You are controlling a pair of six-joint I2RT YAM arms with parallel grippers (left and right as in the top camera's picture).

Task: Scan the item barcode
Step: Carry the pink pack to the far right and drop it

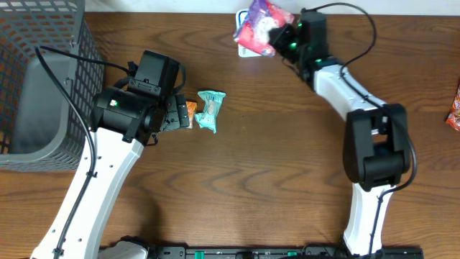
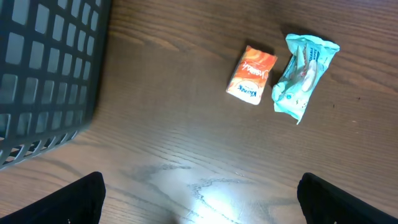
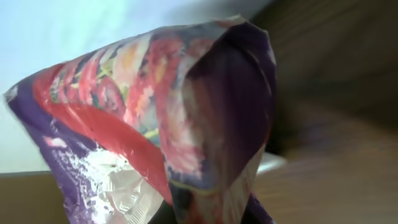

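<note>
Gripping a purple-and-red packet (image 1: 260, 21), the right jaws are clenched on it at the far edge of the desk (image 1: 273, 165), right of centre. The packet is off the desk surface. In the right wrist view it fills most of the frame (image 3: 155, 124): crumpled, with one purple fold uppermost and a shiny clear patch low on the left. No barcode can be made out on the faces that show. A white object (image 1: 246, 50) lies partly under the packet at the far edge; what it is cannot be told.

The left jaws are released, spread wide and grasping nothing. They hang above bare wood, left of the desk's centre. Two small items lie just beyond them: an orange pack (image 2: 252, 74) and a teal pack (image 2: 301, 74), side by side, close but apart, with the teal one to the right. Both lie flat on the desk.

A grey mesh basket (image 1: 43, 86) occupies the far left corner. Its wall shows at the left of the left wrist view (image 2: 43, 74).

A red pack (image 1: 454, 108) sits at the right edge, cut off by the frame.
</note>
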